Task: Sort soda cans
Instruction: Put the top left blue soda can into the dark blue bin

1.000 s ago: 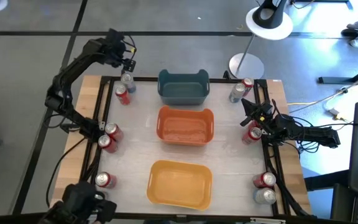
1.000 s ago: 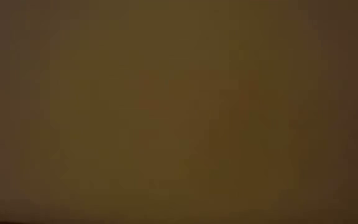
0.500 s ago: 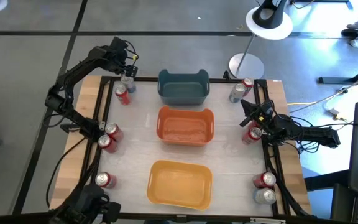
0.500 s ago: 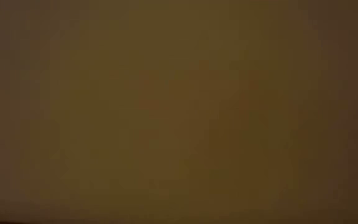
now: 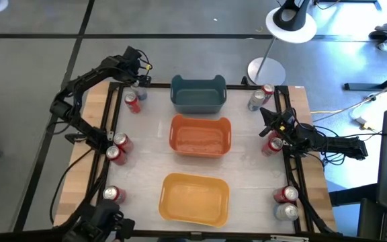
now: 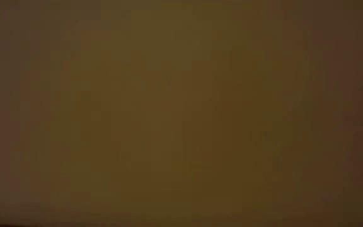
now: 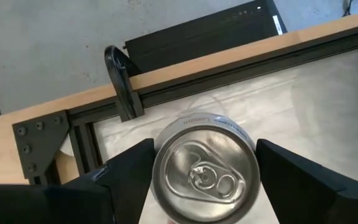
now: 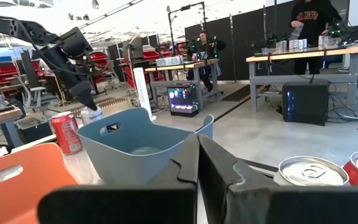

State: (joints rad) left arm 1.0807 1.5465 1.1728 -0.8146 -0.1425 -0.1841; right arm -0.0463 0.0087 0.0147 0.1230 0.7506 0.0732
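Note:
My left gripper [image 5: 138, 72] is open at the table's far left corner, above a silver can [image 7: 204, 168] that stands upright on the table. Its two fingers [image 7: 126, 171] flank the can's top. A red can [image 5: 132, 102] stands just beside it. My right gripper [image 5: 266, 121] is shut and empty by the right rail, next to a red can [image 5: 272, 144]. More cans stand along both side rails: red cans [image 5: 117, 146] at the left, and a silver can [image 5: 255, 101] and a red can [image 5: 267, 90] at the far right. The low view is dark. My left gripper comes at the silver can from above, pointing down, one finger on each side of the can's top rim [image 7: 160, 155]. I cannot tell whether the fingers touch it. The can stands upright on the table.
Three bins stand in a row down the table's middle: blue-grey [image 5: 198, 94] at the far end, orange [image 5: 200, 134], and yellow [image 5: 193, 197] nearest. Black rails [image 5: 106, 128] run along the table's sides. More cans stand at the near left [image 5: 113, 195] and near right [image 5: 287, 203].
My left gripper has moved straight down over the silver can at the table's far left corner. My right arm has kept still.

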